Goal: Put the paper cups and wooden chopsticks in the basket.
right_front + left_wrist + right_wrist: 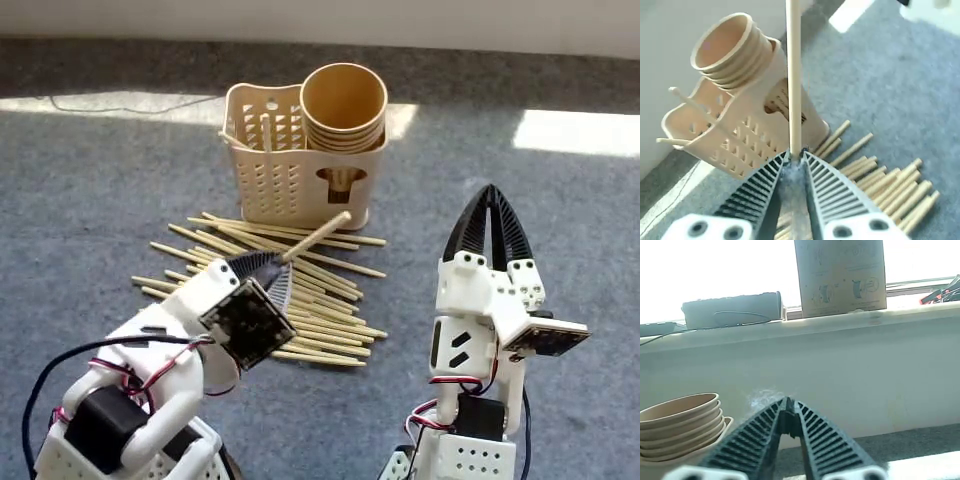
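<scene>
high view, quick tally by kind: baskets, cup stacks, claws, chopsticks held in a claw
basket: 1
stack of paper cups: 1
claws: 2, left claw and right claw
chopstick held in the left claw: 1
total: 5

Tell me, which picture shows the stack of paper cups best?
The high view: you look down into the paper cups, stacked in one end of the basket. The left wrist view shows them from the side. The right wrist view catches their rims.
</scene>
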Available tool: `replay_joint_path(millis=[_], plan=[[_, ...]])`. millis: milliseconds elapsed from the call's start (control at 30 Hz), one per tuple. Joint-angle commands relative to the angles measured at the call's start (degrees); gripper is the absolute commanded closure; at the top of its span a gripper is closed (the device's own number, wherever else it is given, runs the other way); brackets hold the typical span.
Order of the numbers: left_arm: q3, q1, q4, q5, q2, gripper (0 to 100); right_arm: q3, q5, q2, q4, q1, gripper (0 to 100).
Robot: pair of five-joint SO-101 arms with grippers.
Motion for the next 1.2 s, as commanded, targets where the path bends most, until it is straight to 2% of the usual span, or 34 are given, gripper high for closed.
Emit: replay_joint_path(millis=[0, 167, 500, 667, 733, 867, 1167], plan=[[-2.9, -4.4, -9.4, 7.6, -0.3, 99, 5.1, 0.2, -0.8, 0.2, 0.2, 99.2], [-2.9, -8.3, -22.2, 13.8, -0.4, 99, 5.1, 0.2, -0.8, 0.2, 0.2, 99.2], [-1.8, -14.5, -41.7, 14.3, 0.0, 99, 5.1, 0.2, -0.8, 0.2, 0.2, 99.2], [-0.5, -17.2, -54.0, 14.6, 8.0, 99, 5.1, 0.2, -0.8, 0.2, 0.1, 99.2], [-1.2, -18.8, -57.7, 17.8, 13.0, 99, 5.1, 0.2, -0.8, 0.2, 0.1, 99.2], [-5.8, -22.0, -62.1, 22.6, 23.4, 99, 5.1, 0.2, -0.8, 0.2, 0.1, 99.2], [-13.8, -22.3, -66.8, 22.9, 44.8, 99, 5.1, 0.2, -0.8, 0.2, 0.0, 99.2]])
